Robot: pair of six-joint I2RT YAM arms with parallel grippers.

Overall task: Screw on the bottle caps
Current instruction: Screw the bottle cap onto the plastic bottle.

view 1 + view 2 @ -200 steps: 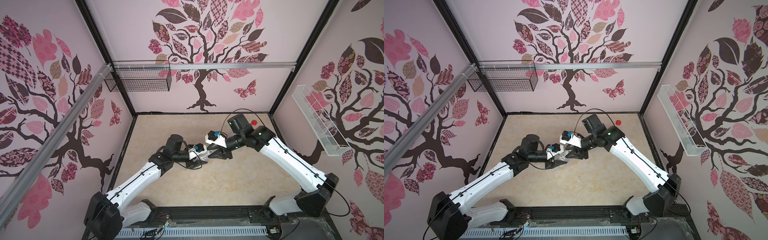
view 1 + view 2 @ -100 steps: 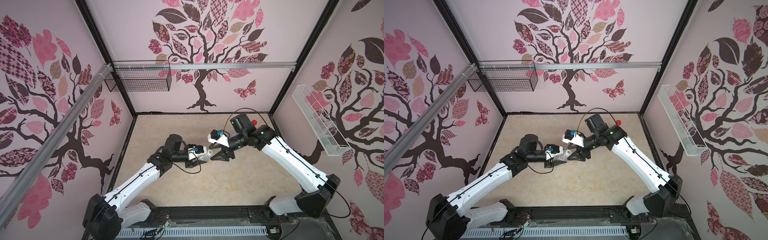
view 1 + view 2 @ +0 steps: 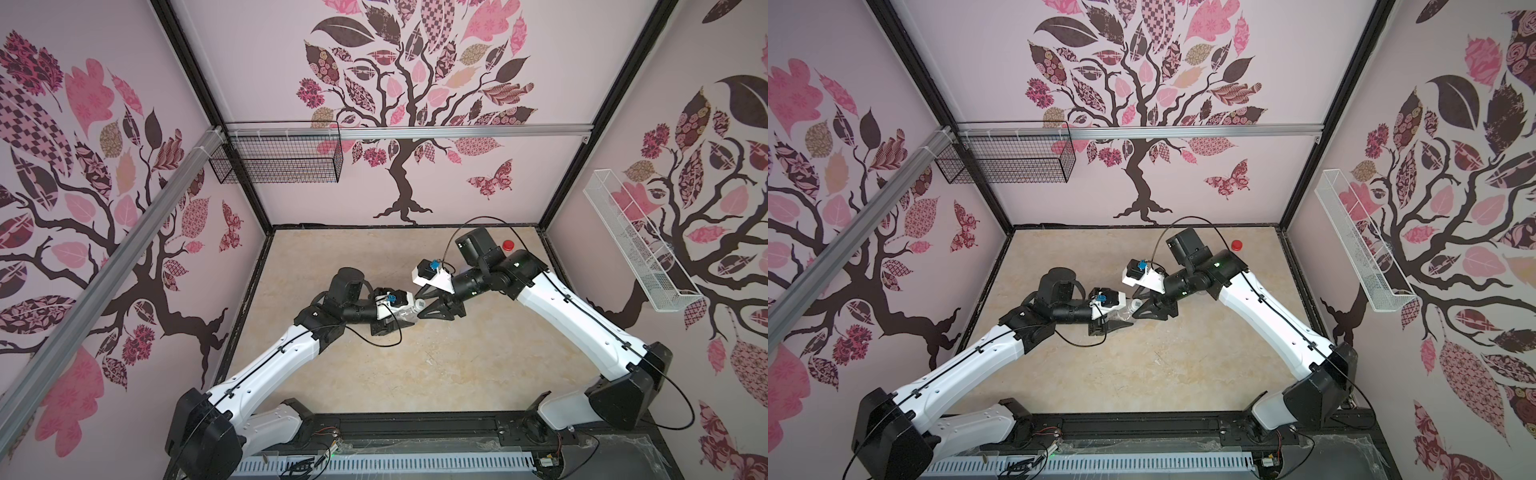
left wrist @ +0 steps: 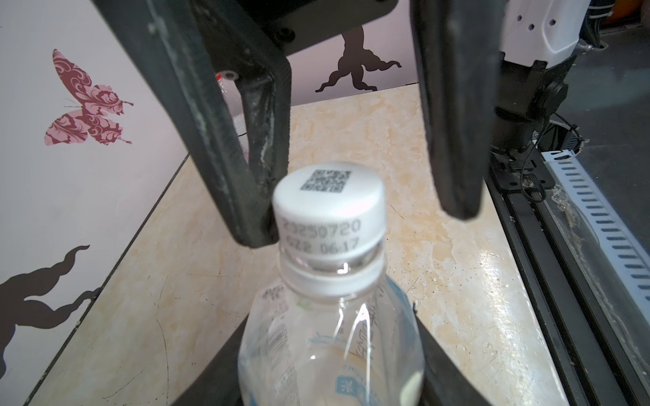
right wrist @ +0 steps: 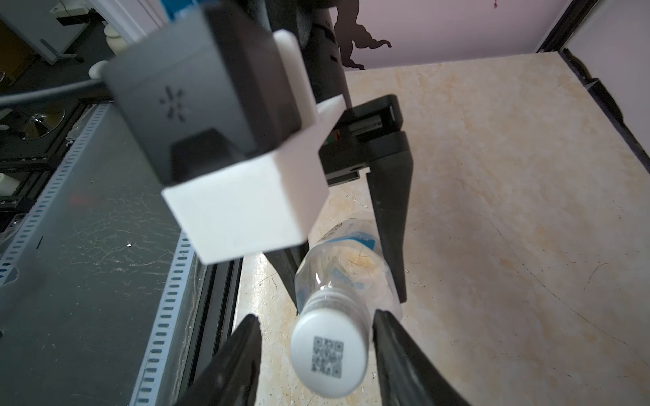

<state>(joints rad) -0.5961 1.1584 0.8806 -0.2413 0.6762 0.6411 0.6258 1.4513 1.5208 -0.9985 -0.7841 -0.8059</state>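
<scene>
Right hand [image 5: 315, 316], after loosening and re-narrowing, is loosely straddling the white cap [image 5: 329, 355], left hand [image 5: 351, 304] is clamping the light, crushable bottle [image 4: 330, 351] mid-body over the counter [image 3: 457, 374]; pinch cap's sidewall.

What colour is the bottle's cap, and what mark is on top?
The cap is white with a dark square code; clearest in the right wrist view.
</scene>
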